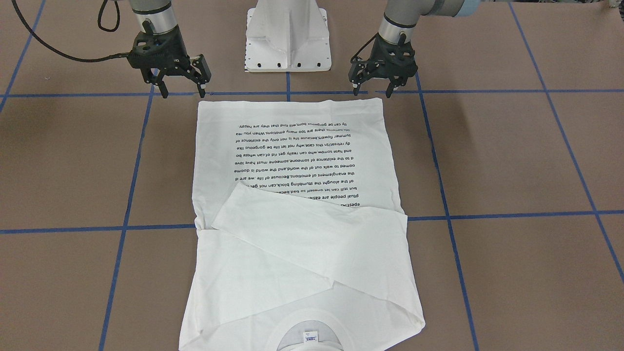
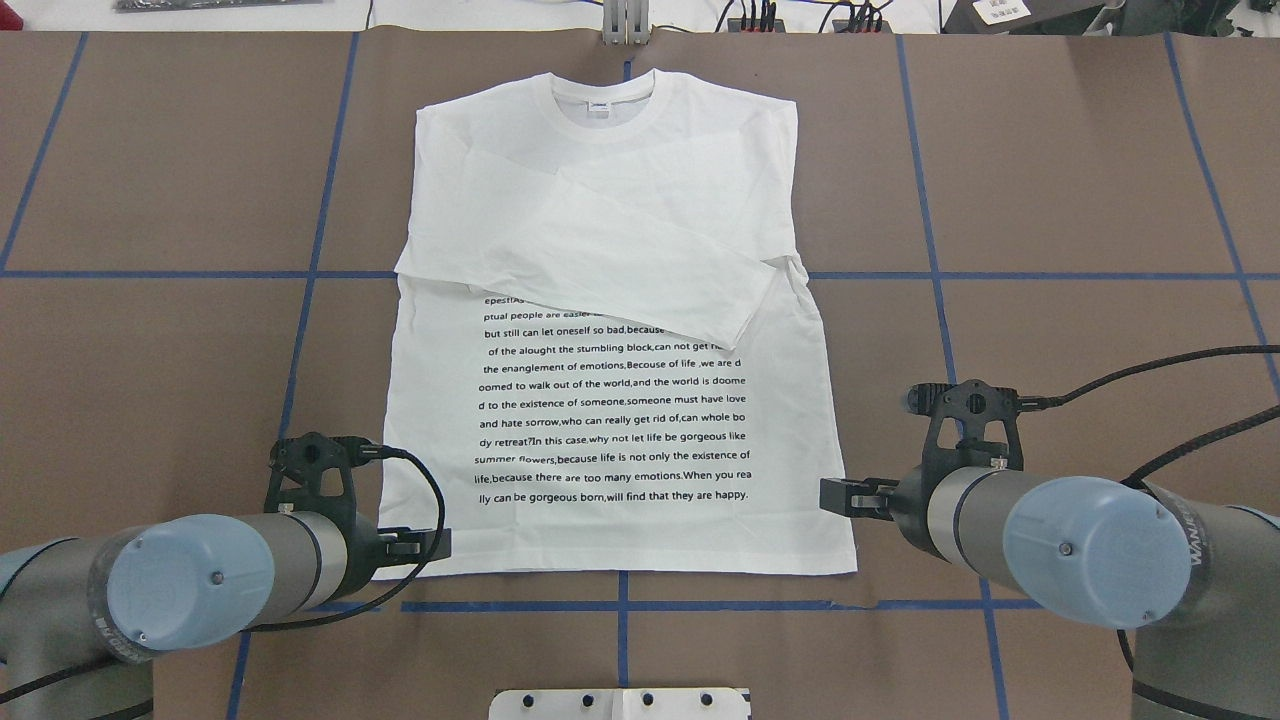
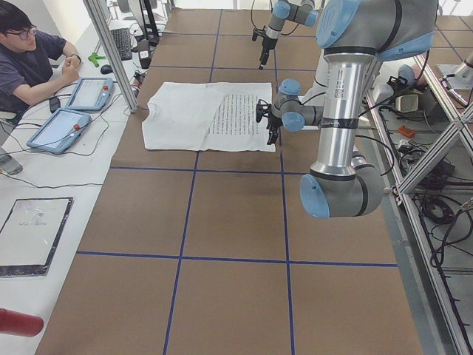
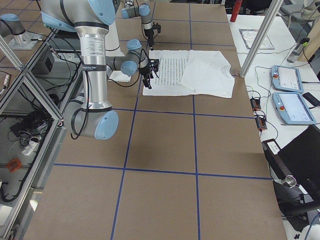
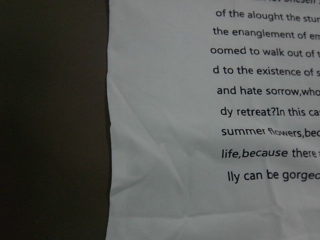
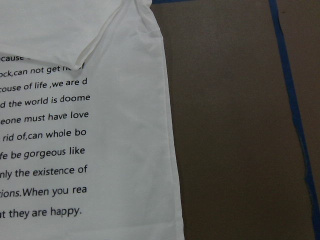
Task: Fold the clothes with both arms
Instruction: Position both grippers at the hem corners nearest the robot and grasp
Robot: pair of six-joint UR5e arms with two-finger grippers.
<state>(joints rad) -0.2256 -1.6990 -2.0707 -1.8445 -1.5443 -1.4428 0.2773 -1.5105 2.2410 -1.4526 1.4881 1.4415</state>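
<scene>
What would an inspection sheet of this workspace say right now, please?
Surface: brown table with a blue tape grid.
Job's things: shirt lies flat, print up, collar away from the robot; sleeves folded across the chest.
Clutter: nothing seen.
Grippers: left gripper and right gripper open, one by each hem corner, holding nothing.
Cables: black cables run from both wrists.
Surroundings: white base; operator seated at a side bench with tablets.
</scene>
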